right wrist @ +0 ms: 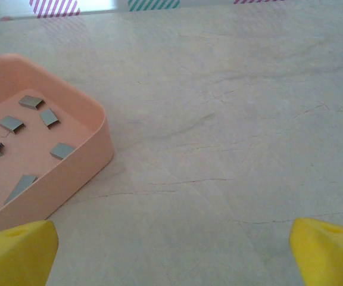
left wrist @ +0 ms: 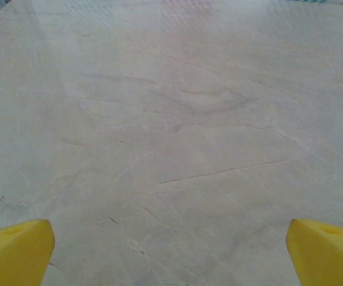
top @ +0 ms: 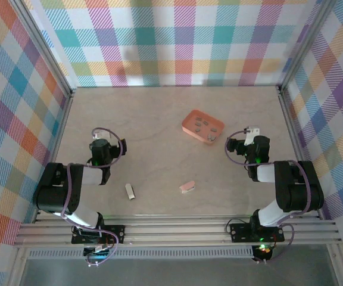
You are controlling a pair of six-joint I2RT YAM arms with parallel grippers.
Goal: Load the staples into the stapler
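Where the stapler is: the stapler (top: 187,187) lies on the table (top: 159,113), low and centre in the top view, between the two arms and touching neither.
Stapler state: too small to tell whether it is open for loading.
Staples: the staples (right wrist: 48,117) lie loose and flat, well apart from the stapler.
Tray: the salmon tray (right wrist: 94,149) holds the staples, seven short grey strips scattered on its floor in the right wrist view. It sits right of centre in the top view.
Grey-white piece: a small oblong piece (top: 130,192) lies to the left of the stapler.
Right gripper (right wrist: 171,253): jaws wide and empty, with the tray at the left of its view.
Left gripper (left wrist: 171,253): jaws wide and empty, over bare table.
Risk, staples: thin strips lying flat likely slip from broad fingers or break apart.
Risk, tray: a finger catching the wall could shove or tip the light tray and spill the strips.
Risk, stapler: unbraced, it may skid or twist when touched.
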